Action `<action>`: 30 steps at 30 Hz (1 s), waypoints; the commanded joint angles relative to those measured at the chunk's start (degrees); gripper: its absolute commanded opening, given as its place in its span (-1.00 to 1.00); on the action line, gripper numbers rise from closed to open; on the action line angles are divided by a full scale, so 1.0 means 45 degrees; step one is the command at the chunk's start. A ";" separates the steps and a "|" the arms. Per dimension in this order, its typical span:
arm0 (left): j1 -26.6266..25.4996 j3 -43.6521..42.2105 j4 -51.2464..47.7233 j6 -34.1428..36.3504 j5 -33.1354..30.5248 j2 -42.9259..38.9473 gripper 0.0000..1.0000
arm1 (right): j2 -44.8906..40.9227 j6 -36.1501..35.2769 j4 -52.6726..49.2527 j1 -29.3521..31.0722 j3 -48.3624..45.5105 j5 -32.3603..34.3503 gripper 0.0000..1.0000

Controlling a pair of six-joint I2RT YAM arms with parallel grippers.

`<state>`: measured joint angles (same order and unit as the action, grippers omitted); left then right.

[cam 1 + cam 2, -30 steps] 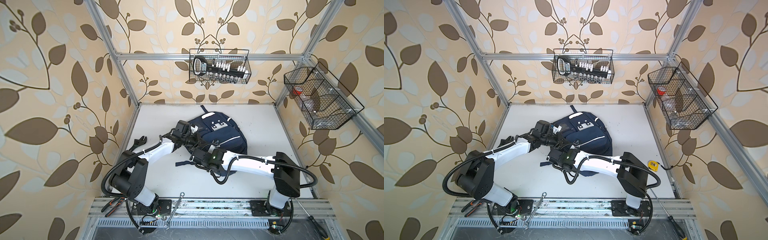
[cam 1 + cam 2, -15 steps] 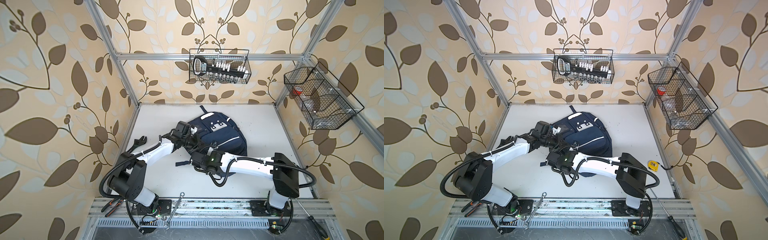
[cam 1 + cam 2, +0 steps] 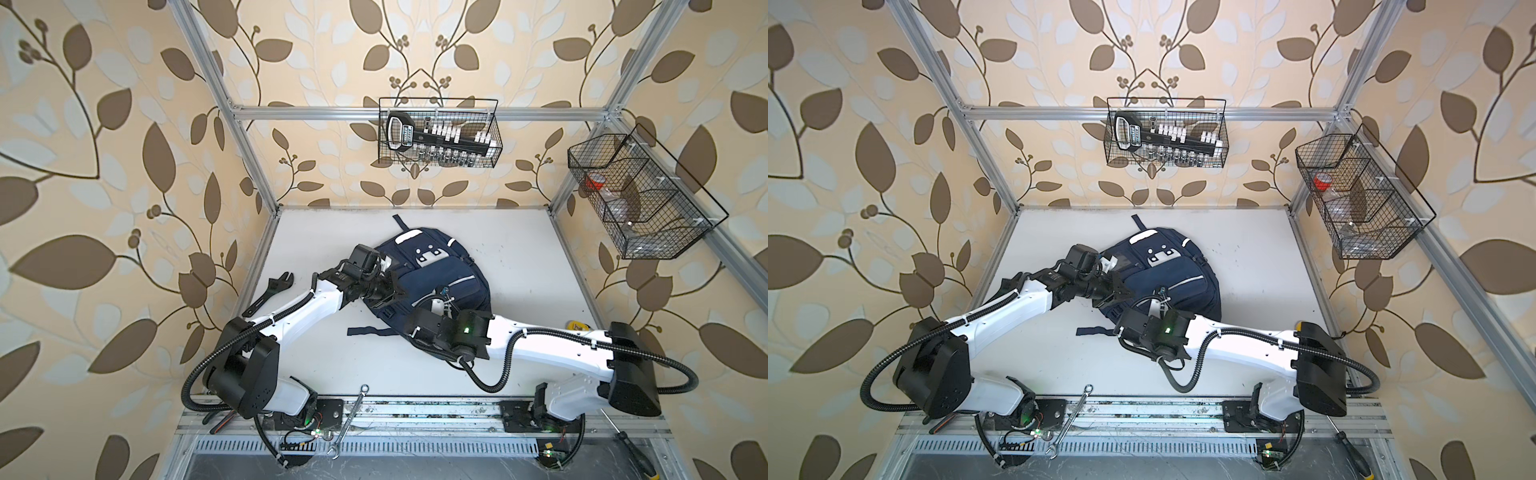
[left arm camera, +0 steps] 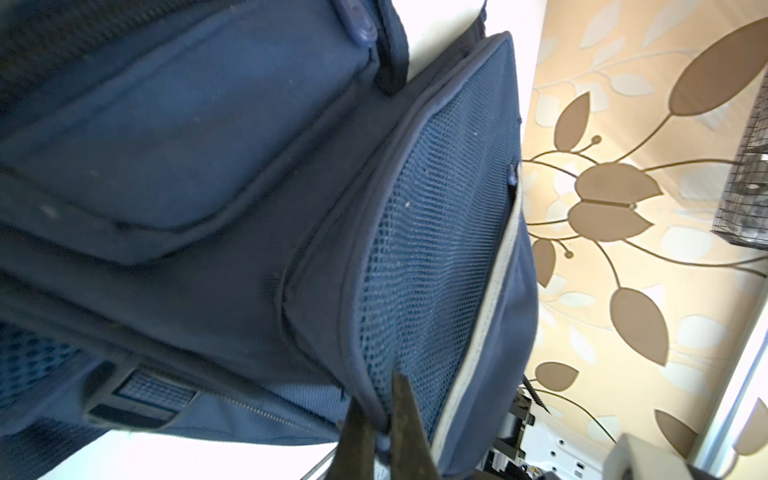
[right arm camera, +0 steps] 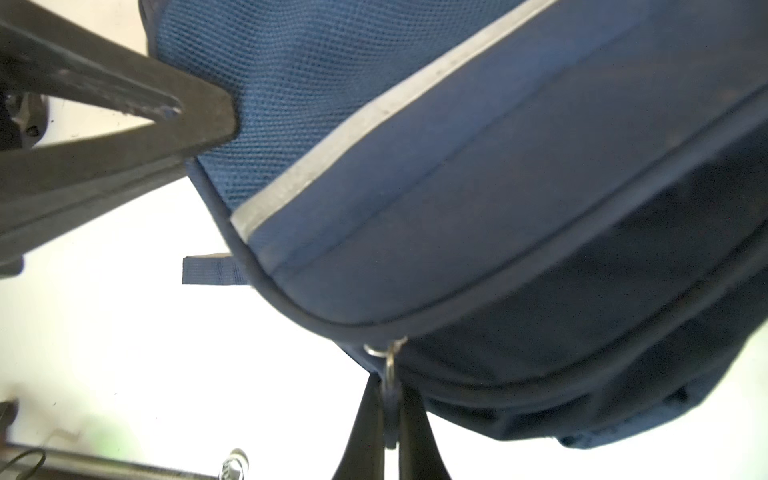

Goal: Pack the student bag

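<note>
The student bag [image 3: 440, 274] [image 3: 1179, 274], navy with white stripes and a dotted white patch, lies on the white table in both top views. My left gripper [image 3: 401, 295] [image 4: 384, 415] is shut on the piped seam beside the bag's mesh side pocket [image 4: 436, 249]. My right gripper [image 3: 409, 326] [image 5: 388, 399] is at the bag's near edge, shut on a zipper pull [image 5: 390, 374] that hangs from a small metal ring. The left gripper's dark fingers [image 5: 124, 108] show in the right wrist view, pressed on the mesh. A loose strap end [image 3: 370, 331] lies flat on the table.
An adjustable wrench [image 3: 270, 291] lies by the left wall. A combination wrench [image 3: 353, 411] rests on the front rail, and a screwdriver [image 3: 623, 440] lies at the front right. Wire baskets hang on the back wall [image 3: 438, 137] and on the right wall [image 3: 640, 203]. A yellow tape measure [image 3: 575, 325] sits behind the right arm.
My right gripper slid left along the bag's near edge, then came back right and nearer the front, and is now shut on the pull. The left gripper kept its hold in place.
</note>
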<state>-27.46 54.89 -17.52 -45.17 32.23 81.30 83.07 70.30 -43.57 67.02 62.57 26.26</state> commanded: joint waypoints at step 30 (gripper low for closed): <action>0.3883 0.2776 -0.3315 0.1014 -0.3513 0.1091 -0.93 | -0.1085 -0.3725 0.2936 -0.0312 -0.1000 -0.2508 -1.00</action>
<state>-14.33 66.81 -38.15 -41.23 29.47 89.38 77.34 53.91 -24.23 63.68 55.70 16.93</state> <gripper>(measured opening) 0.064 0.056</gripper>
